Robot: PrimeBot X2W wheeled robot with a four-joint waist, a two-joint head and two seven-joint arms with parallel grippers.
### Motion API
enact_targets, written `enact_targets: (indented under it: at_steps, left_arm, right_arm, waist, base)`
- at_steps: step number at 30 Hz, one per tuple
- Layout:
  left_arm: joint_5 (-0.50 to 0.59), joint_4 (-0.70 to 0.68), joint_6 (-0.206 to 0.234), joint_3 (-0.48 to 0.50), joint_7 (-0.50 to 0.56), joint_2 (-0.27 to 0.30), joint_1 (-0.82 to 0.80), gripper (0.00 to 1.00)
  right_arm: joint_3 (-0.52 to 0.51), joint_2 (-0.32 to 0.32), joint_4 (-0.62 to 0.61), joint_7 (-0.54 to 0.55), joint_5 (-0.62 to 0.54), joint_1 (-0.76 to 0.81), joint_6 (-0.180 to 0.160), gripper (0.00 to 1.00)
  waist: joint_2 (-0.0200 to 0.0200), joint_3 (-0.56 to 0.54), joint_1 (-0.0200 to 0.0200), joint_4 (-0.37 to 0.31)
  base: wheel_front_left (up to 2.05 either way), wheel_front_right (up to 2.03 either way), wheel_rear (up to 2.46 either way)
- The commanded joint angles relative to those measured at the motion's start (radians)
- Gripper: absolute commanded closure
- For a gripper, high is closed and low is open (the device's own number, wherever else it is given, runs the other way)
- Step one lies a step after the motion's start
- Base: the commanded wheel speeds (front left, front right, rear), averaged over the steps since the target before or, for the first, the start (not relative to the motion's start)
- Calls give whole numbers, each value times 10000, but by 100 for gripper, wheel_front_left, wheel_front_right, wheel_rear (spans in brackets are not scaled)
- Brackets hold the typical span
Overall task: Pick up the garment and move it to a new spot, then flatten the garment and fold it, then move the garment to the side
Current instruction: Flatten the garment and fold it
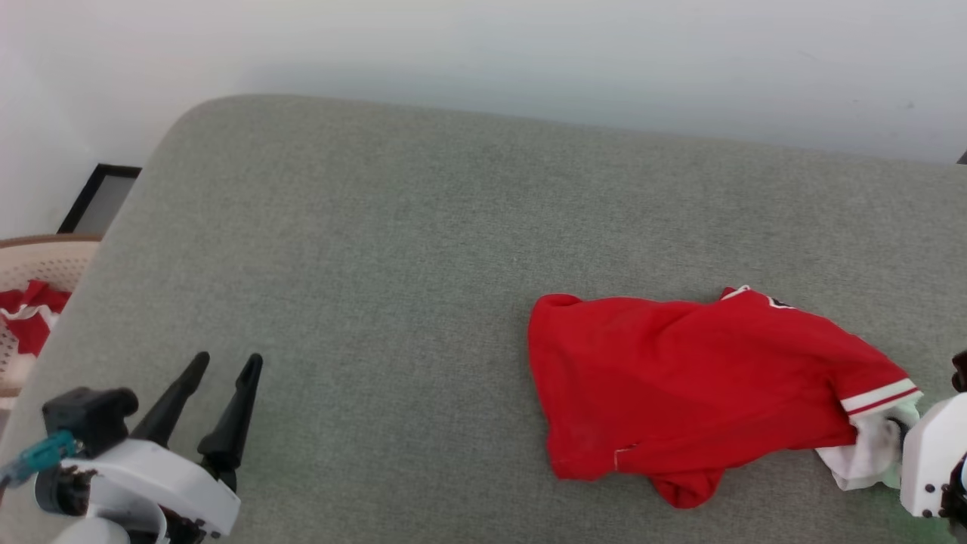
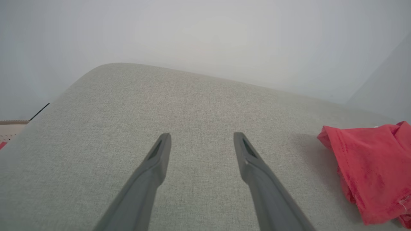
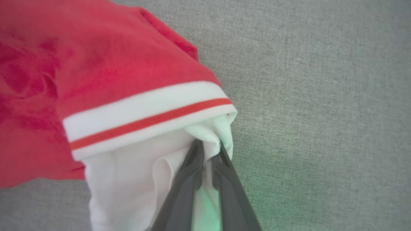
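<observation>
Grey cushion (image 1: 378,227), garment (image 1: 680,378) at right, right gripper (image 3: 210,146) pinching sleeve (image 3: 122,183), left gripper (image 2: 202,136) spread, open stretch between

Head view high above cushion (image 1: 378,227); both wrist views low, garment (image 1: 680,378) common to all.

Our left gripper (image 1: 229,357) sits at seven o'clock in the head view, above its white wrist. Its two dark fingers are spread wide, aimed toward one o'clock and holding nothing. Our right wrist (image 1: 933,465) shows at four o'clock, cut by the frame edge. In its own wrist view the right gripper (image 3: 208,144) points toward twelve o'clock, fingers nearly together, and appears to pinch a fold of the garment (image 3: 96,80).
</observation>
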Motion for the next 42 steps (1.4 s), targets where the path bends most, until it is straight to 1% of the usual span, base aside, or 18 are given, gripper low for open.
enact_targets:
  at_steps: [1,4,10,12,19,25,27,33,35,37,42]
  left_arm:
    - [27,2,26,-3,56,47,-141,0]
    - [-21,-67,105,-38,353,155,-252,0]
    - [-71,-541,199,-325,1518,485,-734,0]
    - [-62,-727,254,-462,2035,591,-997,0]
    - [-38,-1224,126,-1038,3808,719,-2201,0]
    - [-289,-1161,4,-1582,5288,449,-3268,0]
    - [-306,-1104,-65,-1826,5754,280,-3626,0]
    - [-399,-490,-217,-2361,6690,-243,-4404,0]
    - [-427,-218,-281,-2534,6946,-383,-4601,0]
    - [-511,164,-254,-2650,7213,-499,-4701,0]
    - [-672,1046,-194,-2968,7949,-740,-4910,0]
  right_arm:
    - [137,104,127,11,129,-65,-14,0]
    - [166,15,143,54,342,-170,-14,0]
    - [181,-111,-498,-295,676,36,-14,0]
    - [78,-29,-739,-561,675,117,-14,0]
    - [-400,543,-1614,-1656,248,437,-14,0]
    - [-817,1458,-2451,-2740,-570,785,-14,0]
    - [-942,1694,-2672,-3109,-788,897,-14,0]
    - [-1104,2527,-3212,-4498,-1327,1107,-14,0]
    - [-1123,2793,-3258,-4899,-1457,1093,-14,0]
    - [-1153,3015,-3221,-5221,-1569,1063,-14,0]
    - [-1008,3325,-2982,-5500,-1663,931,-14,0]
  waist:
    - [0,-41,0,-54]
    - [0,-147,0,-186]
    - [0,-417,0,-615]
    - [0,-492,0,-798]
    - [0,-684,0,-1467]
    - [0,-794,0,-2047]
    - [0,-775,0,-2212]
    - [0,-553,0,-2690]
    - [0,-443,0,-2848]
    - [0,-333,0,-3001]
    - [0,-14,0,-3313]
  base:
    - [0,0,0]
    - [0,0,0]
    - [0,0,0]
    - [0,0,0]
    - [0,0,0]
    - [0,0,0]
    - [0,0,0]
    - [0,0,0]
    - [0,0,0]
    - [0,0,0]
    - [0,0,0]
